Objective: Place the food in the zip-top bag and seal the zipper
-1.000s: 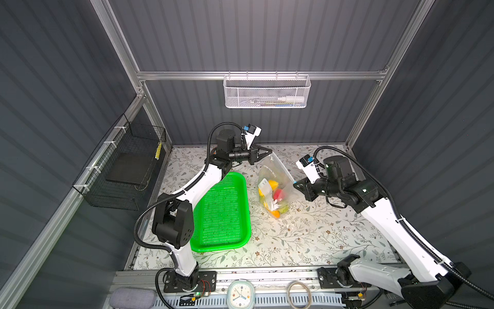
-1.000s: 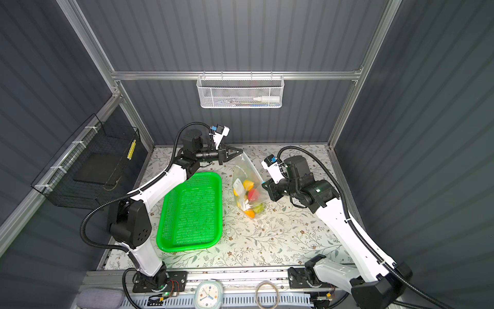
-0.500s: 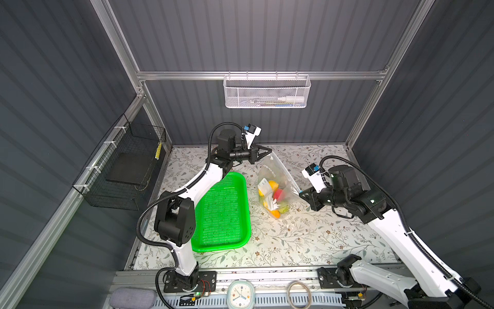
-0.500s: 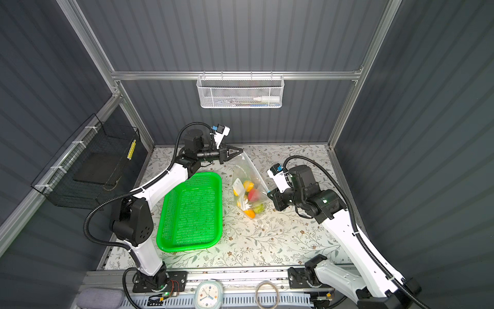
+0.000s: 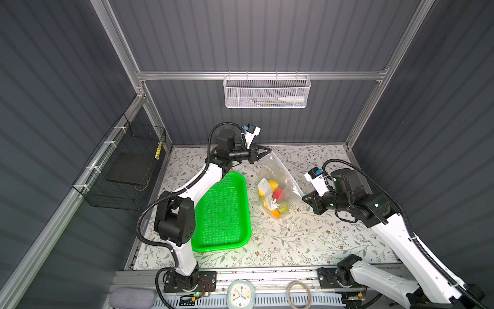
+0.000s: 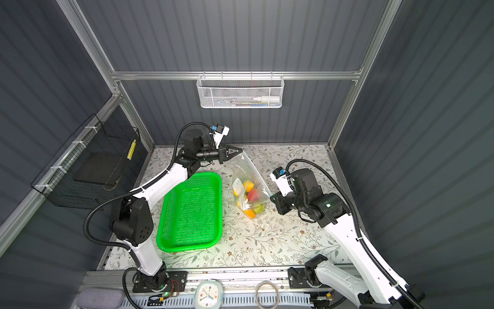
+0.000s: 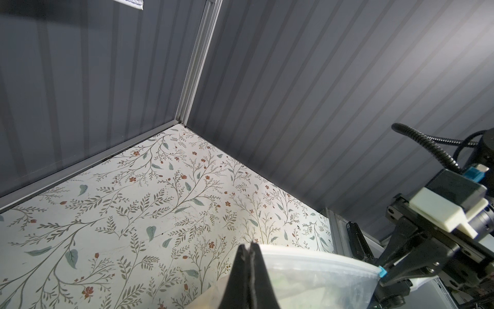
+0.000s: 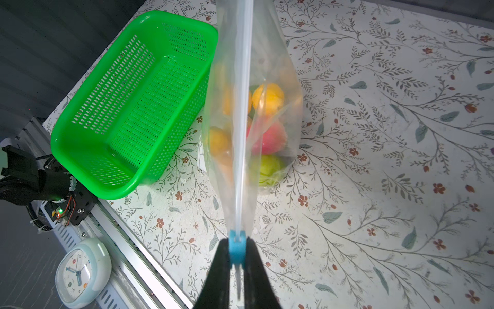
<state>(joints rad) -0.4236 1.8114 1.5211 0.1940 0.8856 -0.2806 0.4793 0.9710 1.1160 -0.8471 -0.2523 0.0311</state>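
Observation:
The clear zip-top bag [image 5: 278, 171] [image 6: 247, 171] hangs stretched between my two grippers above the table. The food [image 5: 278, 194] [image 6: 252, 195] lies inside at its bottom: yellow [image 8: 268, 97], red [image 8: 272, 136] and green [image 8: 267, 167] pieces show through the plastic. My left gripper [image 5: 269, 152] [image 7: 248, 247] is shut on the bag's far top corner. My right gripper [image 5: 303, 197] [image 8: 236, 243] is shut on the light-blue slider [image 8: 236, 248] [image 7: 382, 272] at the near end of the zipper [image 8: 243, 107], which runs as one pressed strip away from it.
The green perforated tray [image 5: 222, 211] [image 8: 128, 107] stands just left of the bag with nothing in it. A small clock [image 5: 241, 294] and a ring lie on the front rail. A black wire basket [image 5: 125, 166] hangs on the left wall, a white mesh one [image 5: 267, 92] on the back.
My right gripper has moved toward the front of the table with the slider, away from the left gripper, drawing the zipper edge out longer. The left arm has stayed in place.

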